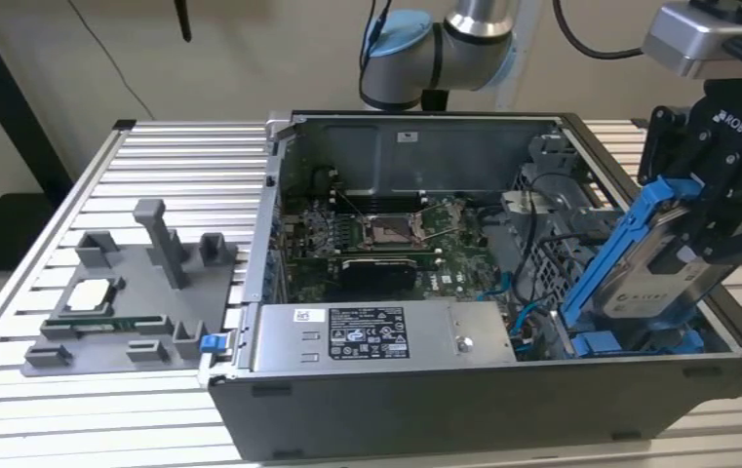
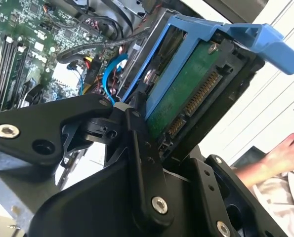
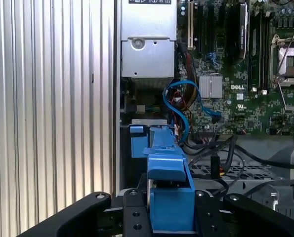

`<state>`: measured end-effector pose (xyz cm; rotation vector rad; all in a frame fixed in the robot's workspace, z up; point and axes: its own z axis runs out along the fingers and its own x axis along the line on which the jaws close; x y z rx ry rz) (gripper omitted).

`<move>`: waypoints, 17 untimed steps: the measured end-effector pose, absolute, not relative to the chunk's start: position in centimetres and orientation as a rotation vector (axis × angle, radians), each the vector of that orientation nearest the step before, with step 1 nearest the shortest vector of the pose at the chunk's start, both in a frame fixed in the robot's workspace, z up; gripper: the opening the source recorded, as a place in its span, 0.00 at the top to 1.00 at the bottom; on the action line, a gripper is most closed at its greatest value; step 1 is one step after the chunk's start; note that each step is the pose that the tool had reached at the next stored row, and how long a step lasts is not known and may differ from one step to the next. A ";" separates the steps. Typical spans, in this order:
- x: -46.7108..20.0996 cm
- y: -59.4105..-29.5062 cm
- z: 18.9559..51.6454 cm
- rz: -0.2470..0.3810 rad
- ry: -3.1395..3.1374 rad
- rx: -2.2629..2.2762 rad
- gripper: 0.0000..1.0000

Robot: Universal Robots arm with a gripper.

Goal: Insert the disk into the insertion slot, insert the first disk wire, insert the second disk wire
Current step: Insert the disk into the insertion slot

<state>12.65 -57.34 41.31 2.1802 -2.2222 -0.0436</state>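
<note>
Step in hand, as judged: the first of three, seating the disk, with no wire work evident yet

- the disk (image 1: 654, 278), a flat silver-grey hard drive with a white label in a bright blue plastic carrier frame: pinched from both sides between the black fingers (image 2: 142, 158) of the gripper (image 1: 702, 249). It is tilted, with its far end reaching down past the fingertips into the open grey metal computer case (image 1: 475, 409)
- the insertion slot (image 1: 599, 343), a narrow grey sheet-metal bay with blue tabs: below the fingers, at the disk's lower end; whether they touch cannot be told
- thin blue data cable (image 3: 179, 96): beyond the fingertips, beside the bay
- green motherboard (image 1: 384, 234) and grey power-supply box (image 1: 371, 336): well off to one side of the fingers

Judged need of the move: the carrier squared to the bay, the tilt taken out, cables kept clear
</note>
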 end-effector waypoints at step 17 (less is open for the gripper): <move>12.7 -57.3 38.3 -0.044 -2.222 2.180 1.00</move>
